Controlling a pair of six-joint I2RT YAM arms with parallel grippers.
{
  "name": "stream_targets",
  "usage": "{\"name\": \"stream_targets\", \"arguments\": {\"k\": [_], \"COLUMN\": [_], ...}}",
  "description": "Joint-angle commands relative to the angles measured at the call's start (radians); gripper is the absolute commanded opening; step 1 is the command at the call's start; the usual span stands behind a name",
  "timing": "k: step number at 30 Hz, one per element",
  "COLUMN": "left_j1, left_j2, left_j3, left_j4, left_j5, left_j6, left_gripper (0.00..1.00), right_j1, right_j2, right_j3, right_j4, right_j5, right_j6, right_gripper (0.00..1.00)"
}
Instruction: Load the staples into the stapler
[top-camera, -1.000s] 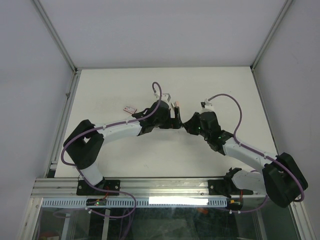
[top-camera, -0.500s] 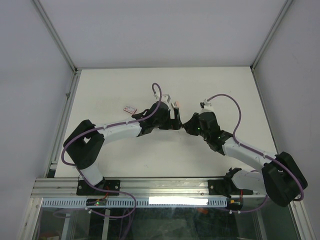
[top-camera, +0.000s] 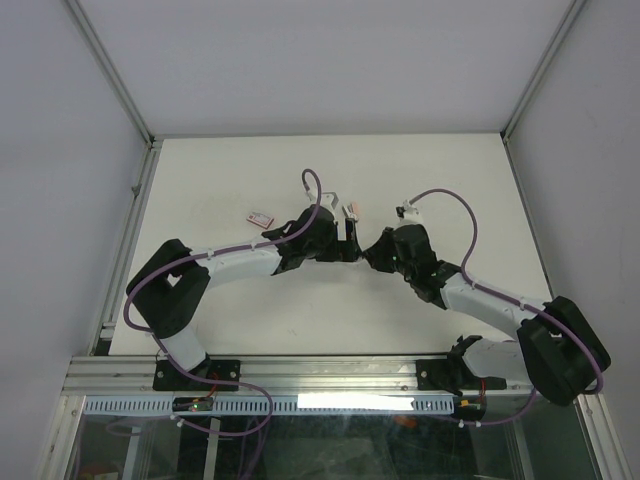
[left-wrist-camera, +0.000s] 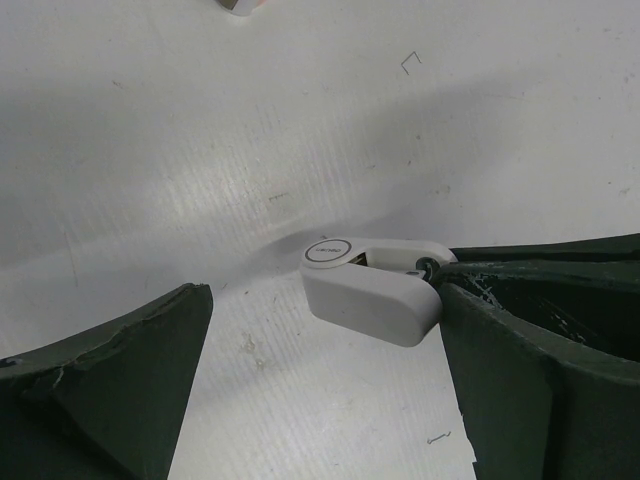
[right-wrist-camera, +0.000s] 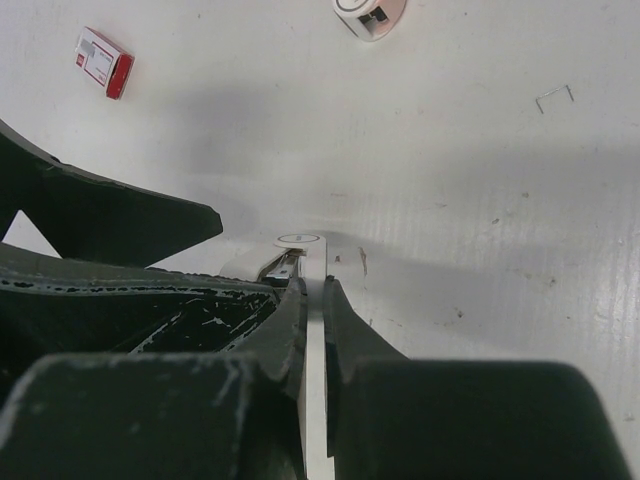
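Right arm (top-camera: 480, 300) edged left; right tool (right-wrist-camera: 313, 285) pinches one staples strip (right-wrist-camera: 315, 400); left tool (left-wrist-camera: 325, 290) spread.

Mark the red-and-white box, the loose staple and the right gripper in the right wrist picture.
red-and-white box (right-wrist-camera: 103, 62), right wrist view, middle of its top face.
loose staple (right-wrist-camera: 554, 93), right wrist view, on its crossbar.
right gripper (right-wrist-camera: 313, 290), right wrist view, midway between its closed fingertips.
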Motion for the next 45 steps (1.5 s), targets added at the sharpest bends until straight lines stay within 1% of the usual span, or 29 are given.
{"name": "stream_targets", "arguments": {"k": [1, 9, 16, 25, 33, 45], "left_j1": [0.025, 0.028, 0.028, 0.029, 0.036, 0.072], "left_j2": [0.007, 0.021, 0.021, 0.022, 0.014, -0.005], "left_j3": [-0.02, -0.042, -0.061, -0.071, -0.089, -0.144], "left_j4": [-0.007, 0.004, 0.007, 0.007, 0.007, 0.01], "left_j5": [-0.018, -0.011, -0.013, -0.018, -0.033, -0.058], "left_j6": [0.029, 0.028, 0.027, 0.031, 0.024, 0.009], "left_gripper": [0.99, 0.99, 0.95, 0.94, 0.86, 0.83], "right_j1": [-0.008, -0.008, -0.008, -0.008, -0.009, -0.032], "right_j2": [0.0, 0.023, 0.044, 0.054, 0.049, 0.046], "right_j3": [0.02, 0.018, 0.018, 0.015, 0.009, -0.04], "right_j4": [0.037, 0.029, 0.021, 0.017, 0.005, 0.006], "right_j5": [0.072, 0.073, 0.082, 0.092, 0.11, 0.075], "right_j6": [-0.008, -0.006, -0.006, -0.006, -0.008, 0.044], "right_gripper": [0.0, 0.0, 0.0, 0.0, 0.0, 0.0]}}
